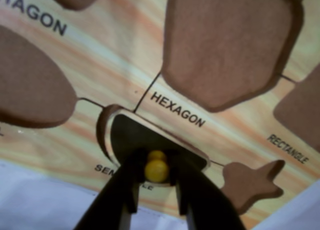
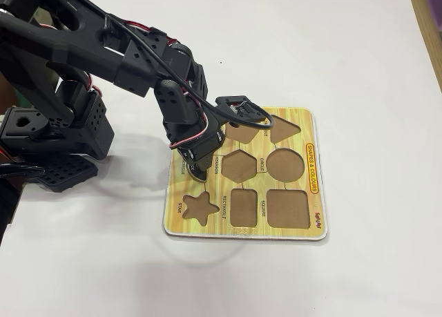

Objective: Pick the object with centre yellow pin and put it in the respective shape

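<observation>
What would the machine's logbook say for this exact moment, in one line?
gripper: shut on yellow knob | dark semicircle puzzle piece: partly in brown semicircle cutout, tilted | yellow wood-grain shape board: other cutouts empty

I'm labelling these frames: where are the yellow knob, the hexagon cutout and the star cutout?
yellow knob [image 1: 156, 170], wrist view, its round top.
hexagon cutout [image 1: 227, 44], wrist view, its brown floor.
star cutout [image 2: 201, 208], fixed view, its centre.

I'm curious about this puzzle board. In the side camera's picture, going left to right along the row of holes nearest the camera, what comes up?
Star cutout → rectangle cutout → square cutout, all empty, then the small brand logo at the board's corner.
</observation>
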Robot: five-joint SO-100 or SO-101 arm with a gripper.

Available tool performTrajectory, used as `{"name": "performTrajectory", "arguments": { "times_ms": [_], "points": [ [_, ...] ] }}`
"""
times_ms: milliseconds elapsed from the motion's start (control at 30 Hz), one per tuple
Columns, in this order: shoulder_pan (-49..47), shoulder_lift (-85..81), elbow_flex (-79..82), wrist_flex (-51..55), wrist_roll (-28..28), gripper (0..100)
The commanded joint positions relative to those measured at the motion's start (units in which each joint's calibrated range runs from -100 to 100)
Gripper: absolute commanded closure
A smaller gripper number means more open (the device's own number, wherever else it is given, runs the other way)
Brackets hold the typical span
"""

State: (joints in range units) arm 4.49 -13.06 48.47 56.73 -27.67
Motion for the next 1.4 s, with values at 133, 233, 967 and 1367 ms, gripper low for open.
{"name": "performTrajectory", "arguments": {
  "times_ms": [133, 233, 967, 1367],
  "points": [
    [-2.54, -0.25, -2.16, 0.23, -0.11, 99],
    [-2.54, -0.25, -2.16, 0.23, -0.11, 99],
    [-2.44, -1.17, -0.63, -0.63, -3.66, 81],
    [-2.54, -10.21, -0.9, -0.72, -3.72, 79]
  ]
}}
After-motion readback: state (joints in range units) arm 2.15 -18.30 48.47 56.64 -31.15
